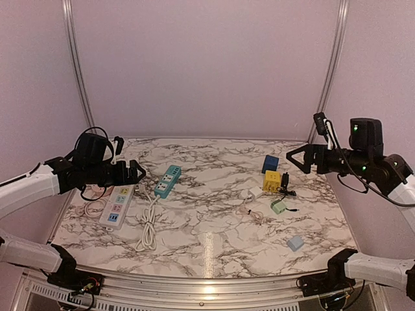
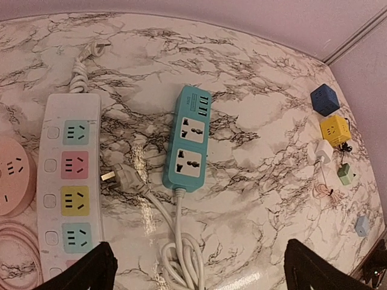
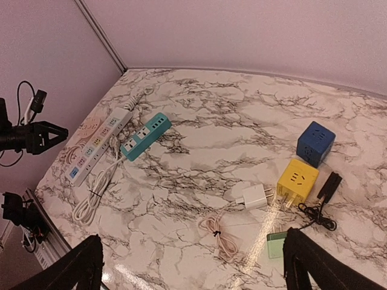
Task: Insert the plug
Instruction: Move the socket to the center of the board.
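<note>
A teal power strip (image 1: 168, 181) lies left of centre on the marble table, its white cord coiled in front; it also shows in the left wrist view (image 2: 188, 138) and the right wrist view (image 3: 145, 135). A grey-white plug (image 2: 121, 177) on that cord lies between it and a white strip with coloured sockets (image 2: 69, 181). A white charger plug (image 3: 254, 196) with a pink cable (image 3: 221, 237) lies right of centre. My left gripper (image 1: 133, 172) hovers open and empty above the white strip (image 1: 117, 206). My right gripper (image 1: 290, 155) hovers open and empty above the right side.
A blue cube socket (image 3: 315, 143), a yellow cube socket (image 3: 297, 179), a black adapter with its wire (image 3: 328, 187), a green adapter (image 3: 277, 244) and a light blue cube (image 1: 296, 243) lie on the right. A pink round socket (image 2: 12, 181) lies at the far left.
</note>
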